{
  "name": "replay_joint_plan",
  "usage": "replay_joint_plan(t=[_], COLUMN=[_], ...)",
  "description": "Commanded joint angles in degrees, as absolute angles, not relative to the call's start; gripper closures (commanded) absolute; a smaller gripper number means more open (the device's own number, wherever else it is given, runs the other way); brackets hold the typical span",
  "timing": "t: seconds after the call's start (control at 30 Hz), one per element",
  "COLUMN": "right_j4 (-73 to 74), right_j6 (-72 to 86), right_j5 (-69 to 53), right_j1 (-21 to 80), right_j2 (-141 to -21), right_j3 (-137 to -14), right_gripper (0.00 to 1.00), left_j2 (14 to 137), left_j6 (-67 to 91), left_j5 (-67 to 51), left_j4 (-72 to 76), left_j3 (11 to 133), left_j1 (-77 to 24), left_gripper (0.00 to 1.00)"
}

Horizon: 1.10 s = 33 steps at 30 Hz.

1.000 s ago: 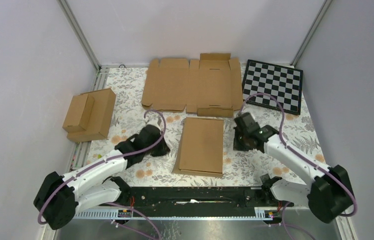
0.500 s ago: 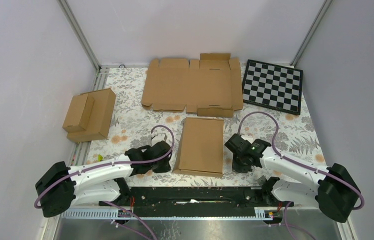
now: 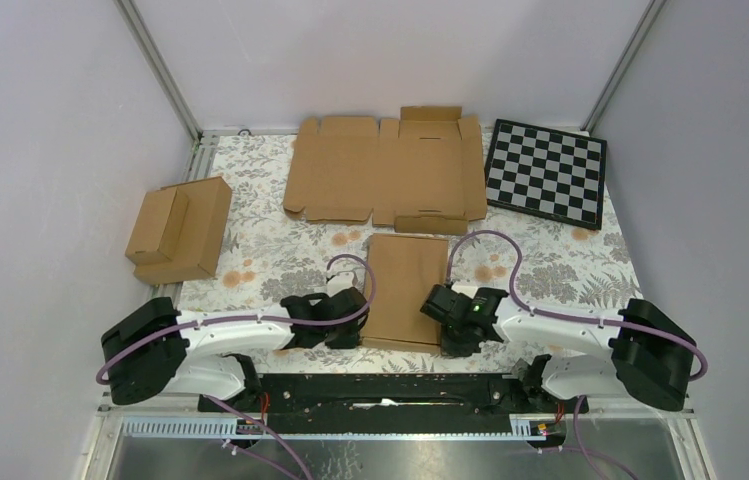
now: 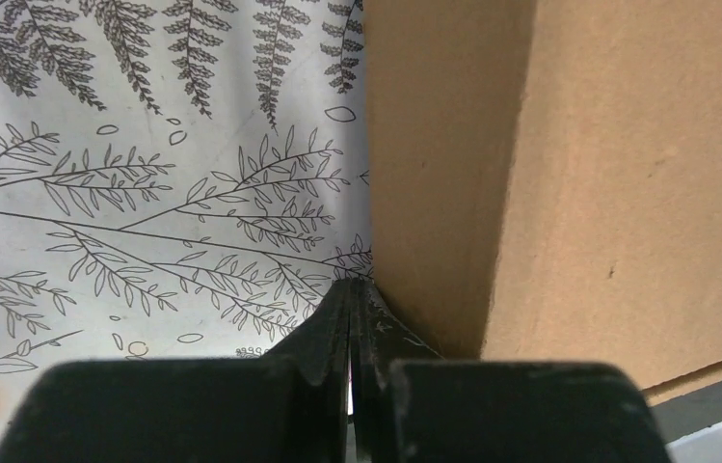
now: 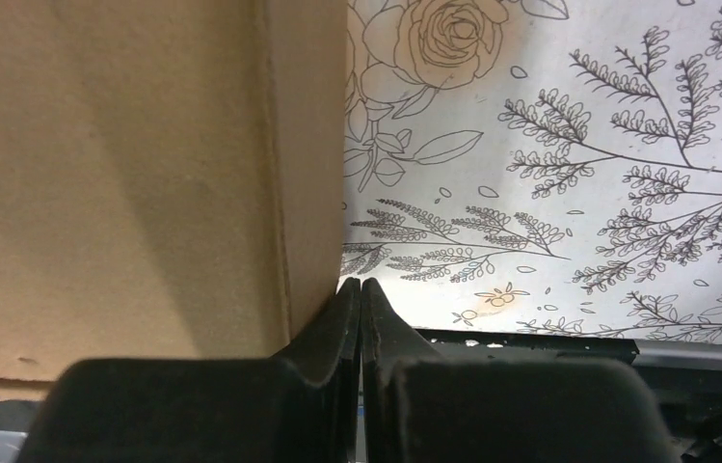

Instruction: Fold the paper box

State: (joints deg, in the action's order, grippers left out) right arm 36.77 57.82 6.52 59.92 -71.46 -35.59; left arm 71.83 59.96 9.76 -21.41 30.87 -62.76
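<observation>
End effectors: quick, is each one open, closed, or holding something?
Left end effector: closed, empty, beside the paper box.
Right end effector: closed, empty, at its other side.

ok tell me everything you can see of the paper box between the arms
The paper box is plain brown cardboard, a shallow rectangle, closed with its lid flat, lying on the floral tablecloth, long side running front to back. The shut left pincer and shut right pincer sit at its side walls near the near corners; contact unclear.
</observation>
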Motion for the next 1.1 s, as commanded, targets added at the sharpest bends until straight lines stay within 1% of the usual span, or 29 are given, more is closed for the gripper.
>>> replay_joint_plan(t=[0.0,0.17,0.33,0.53,0.67,0.83,0.93,1.07], right_j4=[30.98,32.86,39.76,41.88,36.94,27.43,26.8,28.77], right_j6=[60.59,60.56,58.65,57.43,56.54,57.78,58.0,58.79], right_j5=[5.33,9.48,14.5,15.28,11.25,2.4,2.73,6.53], right_j1=[61.78,61.74,61.54,61.26,61.26,62.13,62.58,62.25], right_j2=[-73.53,-69.13,-64.74,-66.24,-69.84,-75.02,-75.42,-72.23], right_j3=[-38.49,-36.52,-36.56,-36.4,-38.03,-43.0,-43.76,-40.44], right_gripper=[1.0,1.0,1.0,1.0,1.0,1.0,1.0,1.0], left_j2=[74.84,71.83,65.6,58.82,61.35,73.07,77.03,73.48], left_j6=[62.68,62.77,60.64,59.41,60.13,62.44,63.25,64.14], left_j5=[8.04,9.87,15.62,16.18,10.41,8.11,8.17,8.71], left_j4=[-14.84,-16.39,-25.57,-29.1,-21.53,-11.2,-9.73,-7.44], left_j3=[31.4,29.32,28.67,28.11,29.3,34.48,35.37,30.27], left_j1=[-64.07,-64.06,-62.84,-60.5,-61.06,-66.49,-67.68,-66.33], left_gripper=[1.0,1.0,1.0,1.0,1.0,1.0,1.0,1.0])
